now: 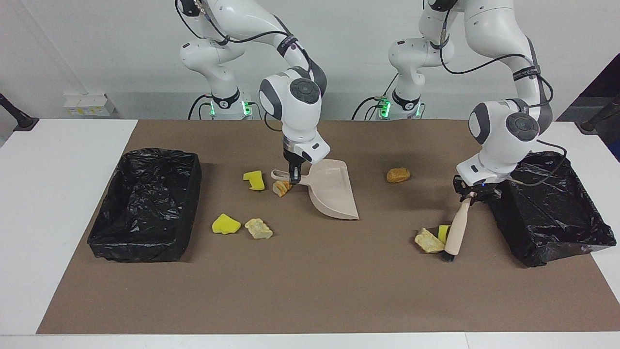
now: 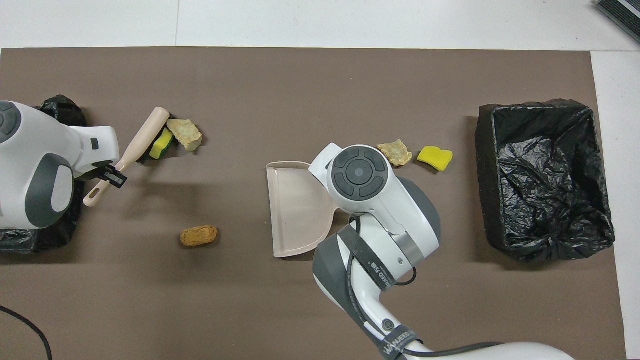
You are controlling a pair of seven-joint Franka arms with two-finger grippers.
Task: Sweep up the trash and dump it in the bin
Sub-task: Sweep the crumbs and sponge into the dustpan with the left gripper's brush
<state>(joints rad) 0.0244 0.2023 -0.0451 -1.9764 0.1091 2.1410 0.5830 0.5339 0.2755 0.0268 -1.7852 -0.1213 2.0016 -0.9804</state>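
Trash scraps lie scattered on the brown mat: a golden-brown bread-like piece (image 1: 398, 175) alone mid-table, a pale beige crumbly lump (image 1: 428, 241) w/ a yellow sponge chunk (image 1: 443, 233) touching the beige black-bristled brush (image 1: 457, 228) — left gripper (image 1: 472, 195) clamps its handle. Right gripper (image 1: 294, 177) grips the beige plastic dustpan (image 1: 332, 189) handle beside more scraps, near a black-lined bin (image 1: 145, 203).
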